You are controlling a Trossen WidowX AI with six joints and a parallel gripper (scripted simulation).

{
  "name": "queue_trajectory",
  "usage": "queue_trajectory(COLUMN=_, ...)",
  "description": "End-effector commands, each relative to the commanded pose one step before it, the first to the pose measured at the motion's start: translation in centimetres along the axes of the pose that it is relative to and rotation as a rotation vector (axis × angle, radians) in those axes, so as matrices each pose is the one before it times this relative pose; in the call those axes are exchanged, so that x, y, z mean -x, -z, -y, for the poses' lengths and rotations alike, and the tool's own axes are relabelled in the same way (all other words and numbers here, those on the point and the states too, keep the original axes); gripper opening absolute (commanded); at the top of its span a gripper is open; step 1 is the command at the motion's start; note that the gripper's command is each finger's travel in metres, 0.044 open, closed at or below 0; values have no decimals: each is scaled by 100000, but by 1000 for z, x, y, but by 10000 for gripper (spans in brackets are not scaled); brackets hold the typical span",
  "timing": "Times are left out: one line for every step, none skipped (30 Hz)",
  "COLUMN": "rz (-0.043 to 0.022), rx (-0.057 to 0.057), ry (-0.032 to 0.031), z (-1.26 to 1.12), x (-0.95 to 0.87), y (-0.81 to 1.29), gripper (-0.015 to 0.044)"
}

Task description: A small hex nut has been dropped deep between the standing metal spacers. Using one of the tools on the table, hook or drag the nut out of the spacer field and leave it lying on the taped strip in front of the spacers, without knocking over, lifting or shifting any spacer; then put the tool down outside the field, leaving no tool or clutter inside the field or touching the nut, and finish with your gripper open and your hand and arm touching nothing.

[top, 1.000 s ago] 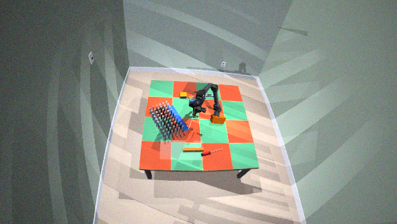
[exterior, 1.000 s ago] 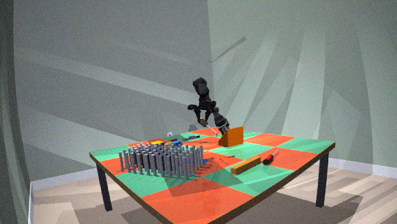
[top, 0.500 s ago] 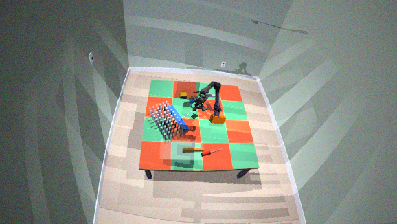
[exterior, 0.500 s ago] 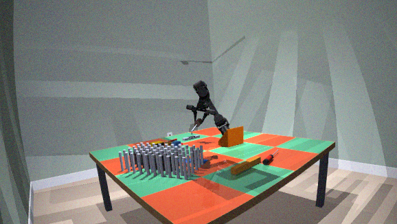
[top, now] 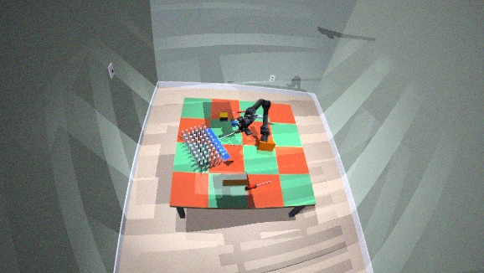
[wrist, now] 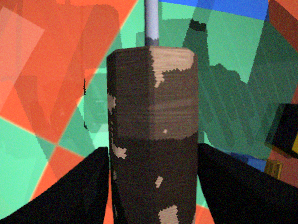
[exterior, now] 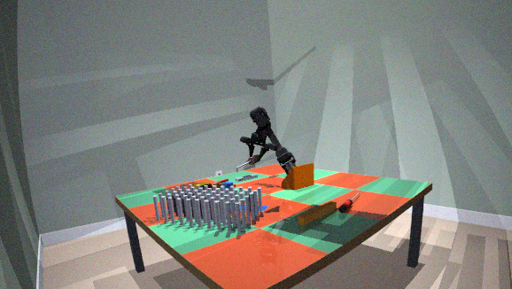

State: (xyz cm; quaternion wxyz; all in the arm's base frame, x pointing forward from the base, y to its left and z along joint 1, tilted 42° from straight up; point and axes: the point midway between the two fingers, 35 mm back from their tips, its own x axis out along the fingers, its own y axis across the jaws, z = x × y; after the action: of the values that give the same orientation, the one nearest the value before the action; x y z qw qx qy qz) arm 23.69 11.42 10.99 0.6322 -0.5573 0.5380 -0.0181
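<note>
My gripper (top: 240,129) (exterior: 253,159) (wrist: 152,154) is shut on the dark brown handle of a hook tool. Its thin metal shaft (top: 228,134) (exterior: 244,166) (wrist: 152,20) reaches forward, with a short bent-down tip in the exterior view. The tool hangs above the table, right of the spacer field. The metal spacers (exterior: 208,214) stand upright in dense rows at the left of the table. The blue taped strip (top: 218,144) (exterior: 264,208) (wrist: 220,7) runs along their right side in the top view. I cannot make out the hex nut in any view.
A yellow block (top: 223,115) and a blue object (top: 234,123) lie beyond the strip. A grey object (exterior: 246,178) lies behind. An orange block (top: 266,146) (exterior: 303,177) stands by the arm's base. A brown bar (top: 235,182) (exterior: 316,214) and a red screwdriver (top: 251,187) (exterior: 345,205) lie nearer the front.
</note>
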Motion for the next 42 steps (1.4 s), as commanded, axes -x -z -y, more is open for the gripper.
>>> queue_trajectory(rz=694, rx=-246, ry=260, z=-168, x=-1075, y=-81, gripper=0)
queue_trajectory(rz=61, rx=8, ry=-140, z=-134, x=-478, y=-5, gripper=0)
queue_trajectory(rz=60, rx=7, ry=-130, z=-133, x=-483, y=5, gripper=0)
queue_trajectory(rz=58, rx=5, ry=-118, z=-130, x=-482, y=16, gripper=0)
queue_trajectory(rz=56, rx=1, ry=-106, z=-127, x=-479, y=26, gripper=0)
queue_trajectory(rz=54, rx=-3, ry=-93, z=-123, x=-475, y=36, gripper=0)
queue_trajectory(rz=52, rx=-7, ry=-80, z=-119, x=-471, y=47, gripper=0)
queue_trajectory(rz=49, rx=-10, ry=-67, z=-116, x=-467, y=57, gripper=0)
queue_trajectory(rz=45, rx=-12, ry=-55, z=-113, x=-463, y=67, gripper=0)
queue_trajectory(rz=42, rx=-14, ry=-42, z=-111, x=-460, y=77, gripper=0)
queue_trajectory(rz=38, rx=-15, ry=-30, z=-109, x=-456, y=87, gripper=0)
queue_trajectory(rz=33, rx=-17, ry=-18, z=-107, x=-452, y=97, gripper=0)
queue_trajectory(rz=29, rx=-18, ry=-6, z=-105, x=-448, y=107, gripper=0)
queue_trajectory(rz=24, rx=-19, ry=7, z=-104, x=-443, y=116, gripper=0)
queue_trajectory(rz=19, rx=-20, ry=19, z=-102, x=-439, y=126, gripper=0)
queue_trajectory(rz=13, rx=-21, ry=31, z=-101, x=-434, y=136, gripper=0)
queue_trajectory(rz=7, rx=-21, ry=43, z=-100, x=-428, y=146, gripper=0)
queue_trajectory(rz=1, rx=-21, ry=55, z=-99, x=-422, y=155, gripper=0)
queue_trajectory(rz=-4, rx=-20, ry=66, z=-99, x=-418, y=165, gripper=0)
queue_trajectory(rz=-11, rx=-20, ry=78, z=-98, x=-411, y=174, gripper=0)
queue_trajectory(rz=-18, rx=-20, ry=90, z=-97, x=-405, y=183, gripper=0)
queue_trajectory(rz=-24, rx=-16, ry=100, z=-98, x=-398, y=193, gripper=0)
queue_trajectory(rz=-30, rx=-13, ry=111, z=-99, x=-391, y=202, gripper=0)
queue_trajectory(rz=-38, rx=-12, ry=122, z=-98, x=-384, y=210, gripper=0)
queue_trajectory(rz=-44, rx=-5, ry=131, z=-101, x=-376, y=219, gripper=0)
queue_trajectory(rz=-51, rx=-1, ry=141, z=-102, x=-368, y=228, gripper=0)
queue_trajectory(rz=-58, rx=5, ry=150, z=-104, x=-360, y=236, gripper=0)
queue_trajectory(rz=-64, rx=13, ry=158, z=-107, x=-351, y=244, gripper=0)
queue_trajectory(rz=-71, rx=22, ry=166, z=-111, x=-341, y=252, gripper=0)
queue_trajectory(rz=-76, rx=35, ry=172, z=-116, x=-331, y=259, gripper=0)
queue_trajectory(rz=-79, rx=52, ry=176, z=-122, x=-319, y=265, gripper=0)
queue_trajectory(rz=-65, rx=64, ry=145, z=-110, x=-252, y=222, gripper=0)
queue_trajectory(rz=-27, rx=58, ry=85, z=-73, x=-134, y=127, gripper=0)
queue_trajectory(rz=13, rx=0, ry=35, z=-11, x=-6, y=16, gripper=0)
queue_trajectory(rz=0, rx=-1, ry=0, z=1, x=-2, y=-9, gripper=0)
queue_trajectory(rz=1, rx=-2, ry=1, z=2, x=-4, y=-18, gripper=0)
queue_trajectory(rz=1, rx=-3, ry=1, z=2, x=-5, y=-27, gripper=0)
queue_trajectory(rz=2, rx=-4, ry=1, z=3, x=-7, y=-35, gripper=0)
queue_trajectory(rz=2, rx=-3, ry=1, z=3, x=-10, y=-43, gripper=0)
queue_trajectory(rz=2, rx=-2, ry=1, z=2, x=-12, y=-49, gripper=0)
queue_trajectory(rz=2, rx=1, ry=0, z=1, x=-14, y=-51, gripper=0)
queue_trajectory(rz=2, rx=2, ry=0, z=1, x=-14, y=-51, gripper=0)
